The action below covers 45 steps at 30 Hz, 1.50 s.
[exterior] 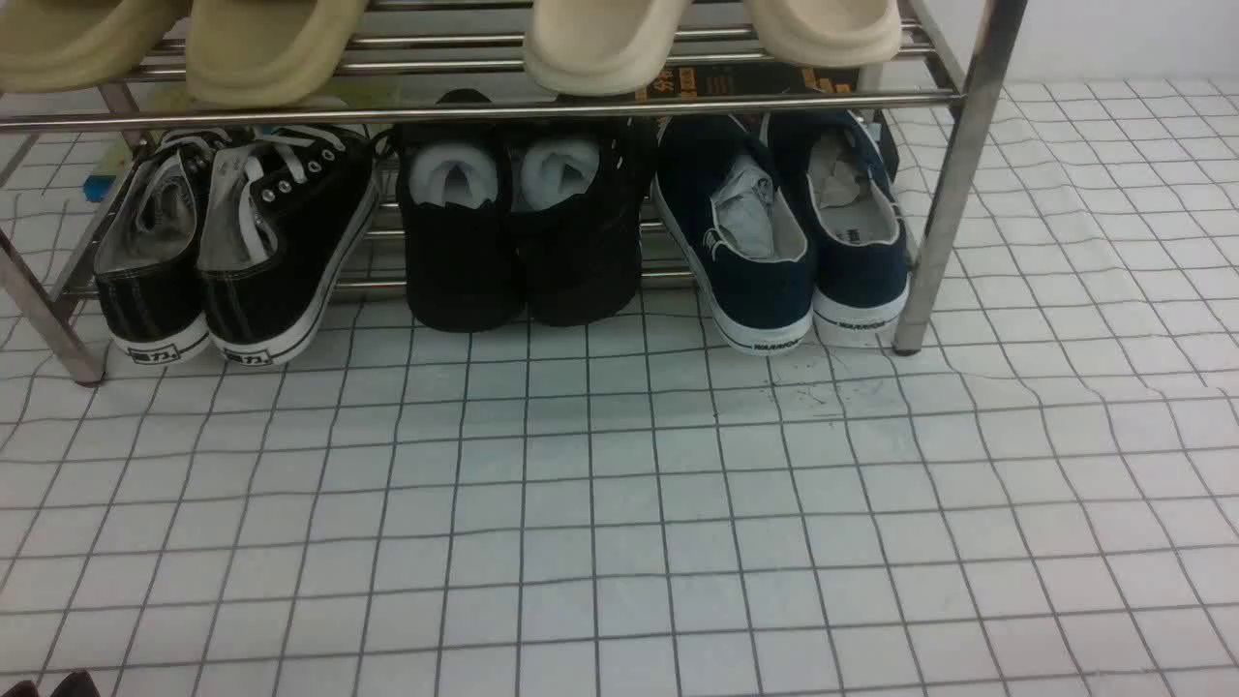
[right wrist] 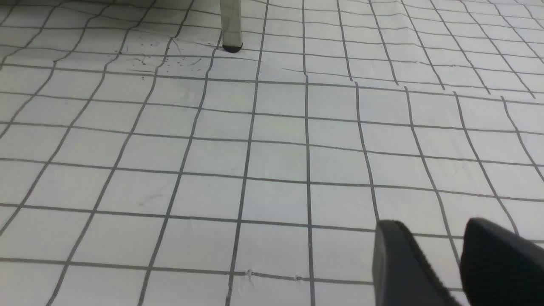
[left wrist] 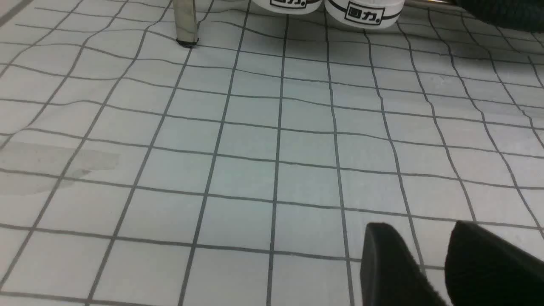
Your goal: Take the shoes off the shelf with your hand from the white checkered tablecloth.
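Steel tubes form the shelf [exterior: 484,106], which stands on the white checkered tablecloth [exterior: 619,503]. Its lower tier carries three pairs, six shoes in all, heels at the front edge. The black lace-up sneakers [exterior: 261,281] are at the left end. The all-black shoes [exterior: 523,271] are in the middle, each filled with white stuffing [exterior: 453,174]. The navy shoes [exterior: 774,281] are at the right end, just beside the front right leg, each holding crumpled paper [exterior: 745,218]. Four cream slippers [exterior: 600,48] lie on the upper tier. Over bare cloth in front of the shelf, the left gripper [left wrist: 418,231] and the right gripper [right wrist: 433,225] each have their jaws apart, with nothing between them.
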Motion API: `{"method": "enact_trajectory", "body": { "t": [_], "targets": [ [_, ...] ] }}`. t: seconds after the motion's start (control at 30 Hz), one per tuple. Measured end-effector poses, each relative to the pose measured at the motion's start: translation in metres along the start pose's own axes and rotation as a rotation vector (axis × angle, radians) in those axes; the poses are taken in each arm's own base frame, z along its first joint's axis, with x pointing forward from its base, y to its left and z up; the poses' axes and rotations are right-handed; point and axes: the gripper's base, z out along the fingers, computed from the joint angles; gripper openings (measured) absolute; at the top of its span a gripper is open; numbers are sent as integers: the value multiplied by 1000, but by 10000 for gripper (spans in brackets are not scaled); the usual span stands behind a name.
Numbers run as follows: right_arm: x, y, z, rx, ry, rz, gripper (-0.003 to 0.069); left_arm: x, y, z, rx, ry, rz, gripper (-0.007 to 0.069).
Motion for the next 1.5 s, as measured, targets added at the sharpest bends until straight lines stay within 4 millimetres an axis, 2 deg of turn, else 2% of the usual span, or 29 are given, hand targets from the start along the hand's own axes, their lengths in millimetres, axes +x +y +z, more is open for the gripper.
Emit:
{"method": "enact_trajectory", "body": {
  "t": [1.3, 1.37, 1.43, 1.5],
  "targets": [
    [-1, 0, 0, 5, -6, -9, 239, 0, 0, 0, 0, 0, 0, 239],
    [-2, 1, 0, -11, -21, 66, 239, 0, 0, 0, 0, 0, 0, 239],
    [-3, 5, 1, -55, -40, 278, 239, 0, 0, 0, 0, 0, 0, 239],
    [-6, 9, 0, -125, -57, 588, 239, 0, 0, 0, 0, 0, 0, 239]
  ]
}}
